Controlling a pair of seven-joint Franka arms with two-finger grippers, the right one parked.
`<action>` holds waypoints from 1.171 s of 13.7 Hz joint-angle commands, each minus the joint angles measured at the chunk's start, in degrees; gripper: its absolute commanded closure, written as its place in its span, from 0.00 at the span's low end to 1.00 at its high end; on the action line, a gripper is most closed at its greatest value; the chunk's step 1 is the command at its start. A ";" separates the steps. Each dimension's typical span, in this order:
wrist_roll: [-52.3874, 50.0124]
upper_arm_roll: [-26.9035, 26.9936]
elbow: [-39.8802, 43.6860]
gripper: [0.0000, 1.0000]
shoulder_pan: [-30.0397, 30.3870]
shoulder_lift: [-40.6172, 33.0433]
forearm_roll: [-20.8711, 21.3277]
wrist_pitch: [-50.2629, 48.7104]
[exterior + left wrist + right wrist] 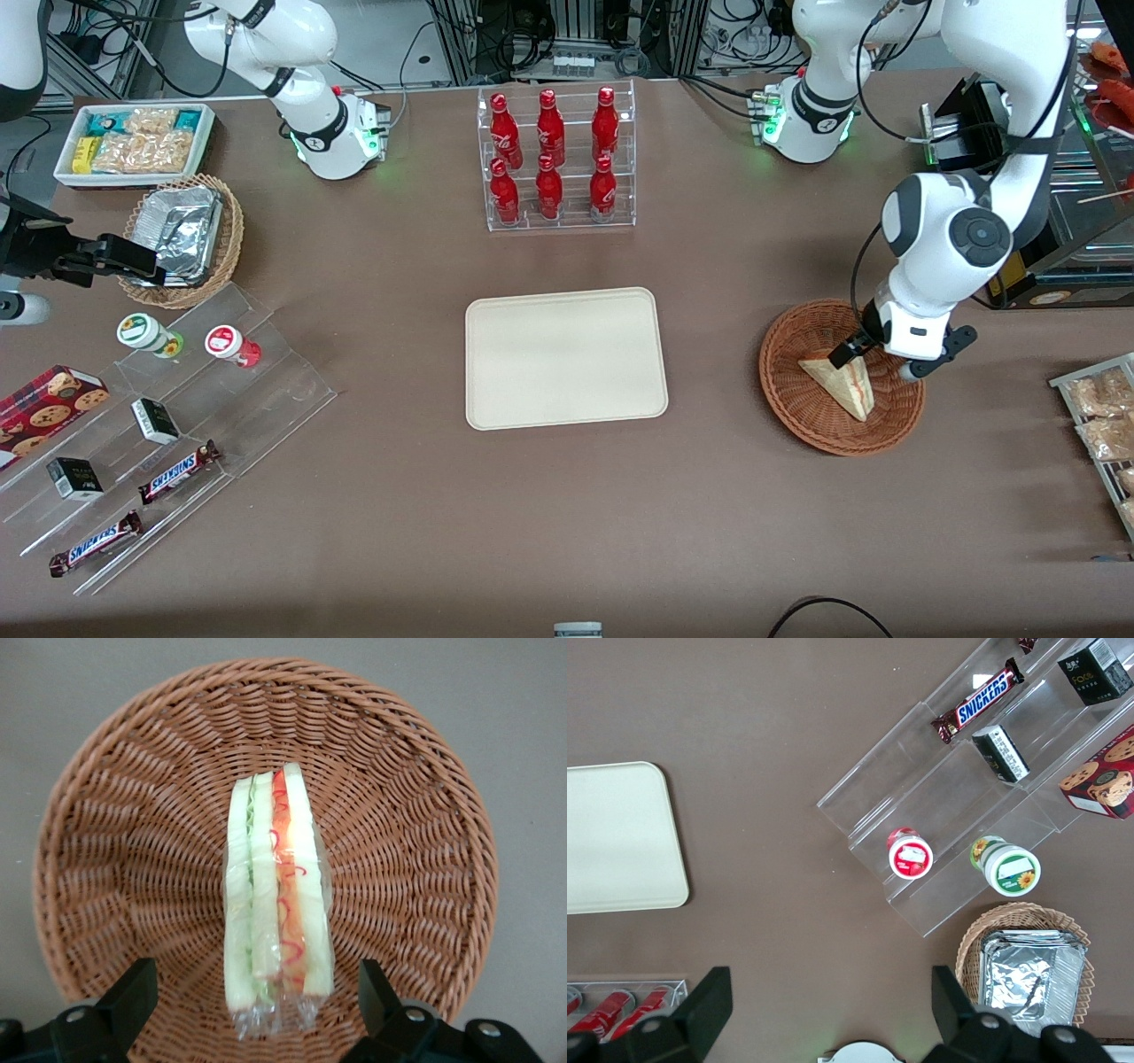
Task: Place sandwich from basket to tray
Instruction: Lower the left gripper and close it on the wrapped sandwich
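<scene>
The sandwich point(842, 386) is a wrapped wedge of pale bread with red-orange and green filling. It lies in the round reddish-brown wicker basket point(797, 403) toward the working arm's end of the table. My left gripper point(875, 364) hangs low over the basket, open, one finger on each side of the sandwich's end farther from the front camera, not touching it. In the left wrist view the sandwich point(276, 895) stands on edge in the basket point(133, 842), between the gripper's point(255, 1005) spread fingers point(131, 997). The cream-beige tray point(565, 356) lies empty at mid table.
A clear rack of red bottles point(556, 158) stands farther from the front camera than the tray. A wire rack of snack bags point(1099, 416) is at the working arm's table end. Toward the parked arm's end are acrylic steps with snacks point(168, 416) and a foil-filled tan basket point(186, 237).
</scene>
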 commanded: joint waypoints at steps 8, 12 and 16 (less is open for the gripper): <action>-2.57 0.40 -0.45 0.63 -0.46 3.79 0.78 5.84; -2.22 0.41 0.52 1.00 -0.55 2.65 0.78 5.23; -1.78 -0.03 4.37 1.00 -2.65 -2.53 3.40 -6.16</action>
